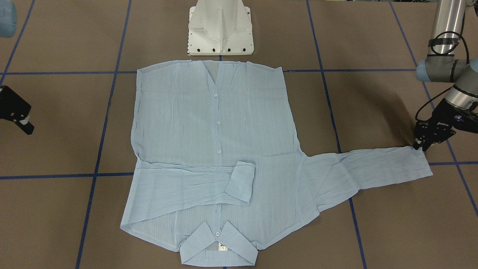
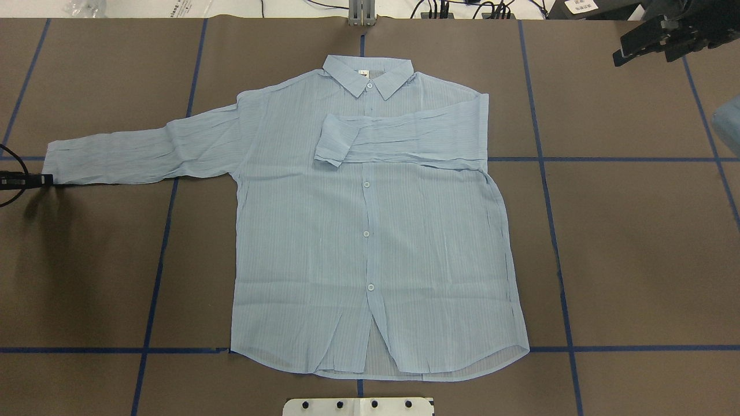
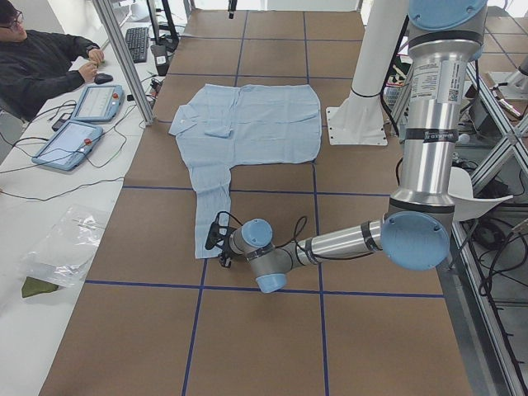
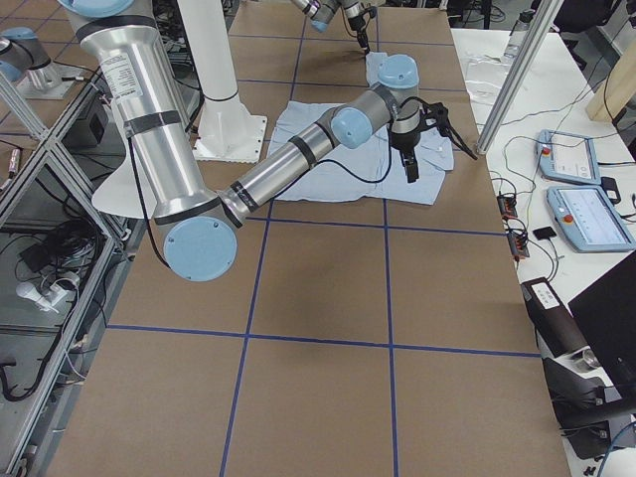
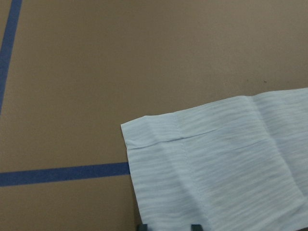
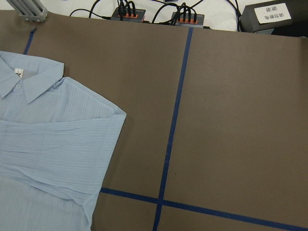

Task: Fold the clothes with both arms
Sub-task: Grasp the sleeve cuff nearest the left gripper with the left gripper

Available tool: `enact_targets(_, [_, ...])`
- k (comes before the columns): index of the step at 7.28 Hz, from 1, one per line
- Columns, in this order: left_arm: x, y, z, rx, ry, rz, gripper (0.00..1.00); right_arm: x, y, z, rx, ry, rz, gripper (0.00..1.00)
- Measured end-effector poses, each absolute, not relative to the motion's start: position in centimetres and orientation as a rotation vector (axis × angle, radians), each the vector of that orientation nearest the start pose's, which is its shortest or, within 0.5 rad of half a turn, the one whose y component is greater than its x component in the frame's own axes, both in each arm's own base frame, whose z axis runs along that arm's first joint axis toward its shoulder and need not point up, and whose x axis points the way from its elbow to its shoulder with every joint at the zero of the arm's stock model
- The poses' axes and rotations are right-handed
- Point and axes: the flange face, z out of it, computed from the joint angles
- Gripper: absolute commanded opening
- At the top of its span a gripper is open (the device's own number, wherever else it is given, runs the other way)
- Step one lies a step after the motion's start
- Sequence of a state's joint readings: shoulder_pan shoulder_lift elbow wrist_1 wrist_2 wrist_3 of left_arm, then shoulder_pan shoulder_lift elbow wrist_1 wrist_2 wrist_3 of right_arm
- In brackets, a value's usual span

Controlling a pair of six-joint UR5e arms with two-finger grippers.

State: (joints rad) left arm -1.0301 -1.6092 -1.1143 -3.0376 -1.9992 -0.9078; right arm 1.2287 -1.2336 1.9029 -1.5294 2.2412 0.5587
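One sleeve of the light-blue striped shirt [image 2: 370, 231] lies folded across its chest; the other stretches flat on the tabletop [image 2: 636, 231]. Left tool [image 1: 420, 145] sits at that outstretched cuff [image 5: 192, 163], jaws narrowly apart astride its edge, likely about to pinch, lift and carry it across. Right tool [image 2: 633, 49] hangs well clear of the shirt; its jaws are wide open.

Thin, crinkled cloth shirt [image 2: 404, 231] (semi-sheer) on matt brown table [image 2: 636, 260]

Left tool [image 5: 168, 227] mostly beyond edge
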Motion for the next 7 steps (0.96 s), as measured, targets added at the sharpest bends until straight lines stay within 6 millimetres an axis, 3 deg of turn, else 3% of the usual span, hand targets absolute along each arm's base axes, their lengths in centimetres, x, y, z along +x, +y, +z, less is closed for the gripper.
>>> enact_targets(3, [17.9, -47.7, 69.3, 0.531, 1.002, -0.086, 0.0, -12.6, -56.6, 31.4, 0.334, -0.873, -0.035, 0.99])
enact_targets(5, [18.3, -48.1, 64.8, 0.583, 1.075, -0.033, 0.0, -12.6, -56.5, 31.4, 0.334, -0.874, -0.035, 0.99])
enact_targets(7, [19.0, -49.3, 58.0, 0.677, 1.152, 0.012, 0.0, -12.6, -56.5, 31.4, 0.334, -0.874, -0.034, 0.99])
